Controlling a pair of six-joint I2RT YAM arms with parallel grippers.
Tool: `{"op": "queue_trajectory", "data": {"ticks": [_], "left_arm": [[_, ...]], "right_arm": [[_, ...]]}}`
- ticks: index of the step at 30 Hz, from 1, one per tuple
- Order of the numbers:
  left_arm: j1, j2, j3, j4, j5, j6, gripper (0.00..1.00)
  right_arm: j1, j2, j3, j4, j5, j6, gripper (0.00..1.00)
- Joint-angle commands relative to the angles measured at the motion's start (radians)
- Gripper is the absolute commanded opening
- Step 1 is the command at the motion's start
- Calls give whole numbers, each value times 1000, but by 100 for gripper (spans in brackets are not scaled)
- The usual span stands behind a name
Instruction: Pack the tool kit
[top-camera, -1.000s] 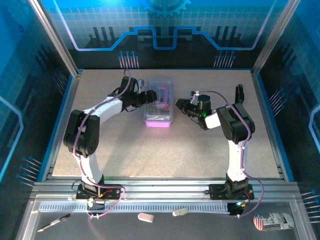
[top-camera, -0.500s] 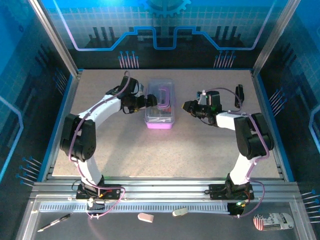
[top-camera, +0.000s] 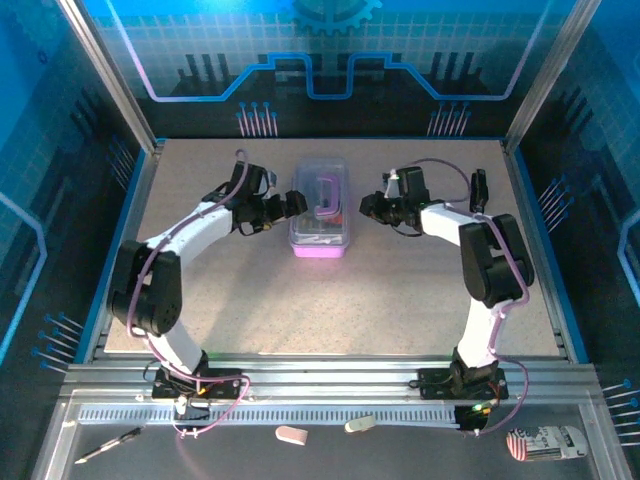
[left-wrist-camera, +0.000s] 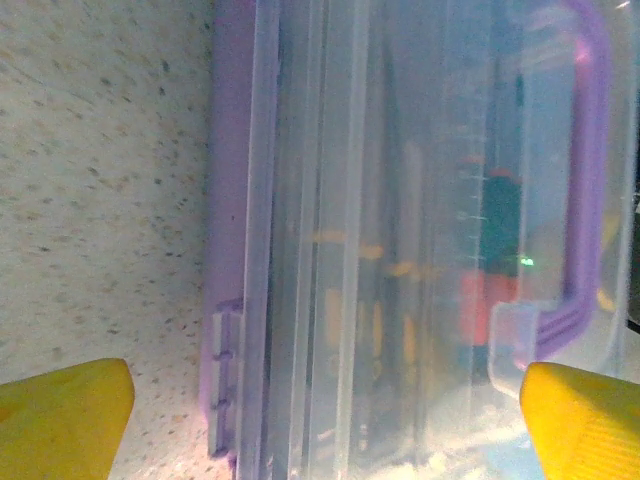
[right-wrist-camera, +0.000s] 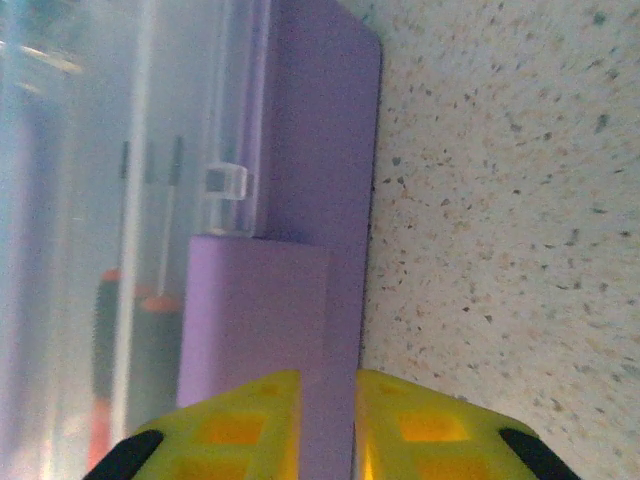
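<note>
Tool kit (top-camera: 319, 212): purple-based case with its clear lid down. It lay flat on the far half of the table (top-camera: 330, 300), between the two arms.
Left gripper (top-camera: 291, 205): sat at the case's left side with its yellow fingers (left-wrist-camera: 65, 410) spread wide, holding nothing.
Right gripper (top-camera: 365, 208): sat at the case's right side, fingers drawn nearly together by a purple clasp (right-wrist-camera: 255, 310). Whether they pinched it could not be told.
Handle (left-wrist-camera: 590, 150): purple, lay flat on the lid.
Screwdrivers (left-wrist-camera: 488, 250): lay inside, blurred through the lid; handles looked red and black.
</note>
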Motion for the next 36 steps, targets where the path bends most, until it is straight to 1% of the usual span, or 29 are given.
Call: {"op": "queue_trajectory", "data": {"ticks": [1,6,8,10,13,15,17,19,21,22,23,24,25,26,27,29,30,31,32,33,35,36], "left_arm": [[-8,55,4,82,122,-39,99],[-34,115,35,120,188,-36,99],[-41,129,47,114,195,-24,99],[-38,120,45,105,171,-11,99],[-24,63,35,58,85,15,99],[-18,-6,21,18,-11,33,100],[-19,-99,1,-21,-130,53,99],[-19,-191,-23,-41,-218,65,99],[-21,-284,-65,-34,-274,68,99],[-22,-337,-91,-27,-299,66,99],[-26,-388,-122,-21,-332,58,99],[-30,-428,-147,-15,-358,57,99],[-41,-475,-171,-25,-413,50,99],[-58,-514,-188,-43,-480,47,99],[-74,-549,-206,-55,-551,45,99],[-113,-626,-260,-56,-686,62,99],[-125,-661,-292,-32,-719,84,99],[-129,-699,-342,15,-745,96,99],[-127,-737,-405,92,-754,119,99],[-126,-768,-468,177,-764,142,99],[-123,-806,-646,460,-828,231,99],[-120,-805,-726,602,-868,287,100]], "right_arm": [[40,62,63,-61,5,-11,21],[69,110,68,62,-109,61,21],[77,80,50,57,-85,48,21],[71,47,37,25,-61,30,22],[46,-34,-8,-18,-2,5,21],[27,-104,-46,-48,40,-19,22],[6,-186,-83,-82,75,-52,23],[-12,-276,-122,-112,107,-86,25],[-23,-375,-160,-142,149,-120,35],[-24,-432,-178,-151,162,-146,42],[-22,-492,-199,-158,168,-169,54],[-17,-541,-216,-156,164,-185,71],[-8,-598,-228,-158,150,-188,100],[6,-649,-230,-175,137,-203,100],[28,-688,-226,-201,159,-223,100],[99,-795,-232,-249,274,-264,100],[126,-835,-245,-244,322,-287,100],[162,-870,-274,-220,406,-306,100],[190,-898,-324,-174,494,-340,100],[207,-916,-365,-131,538,-393,100],[223,-954,-458,-15,545,-568,100],[227,-967,-489,13,548,-629,100]]}}
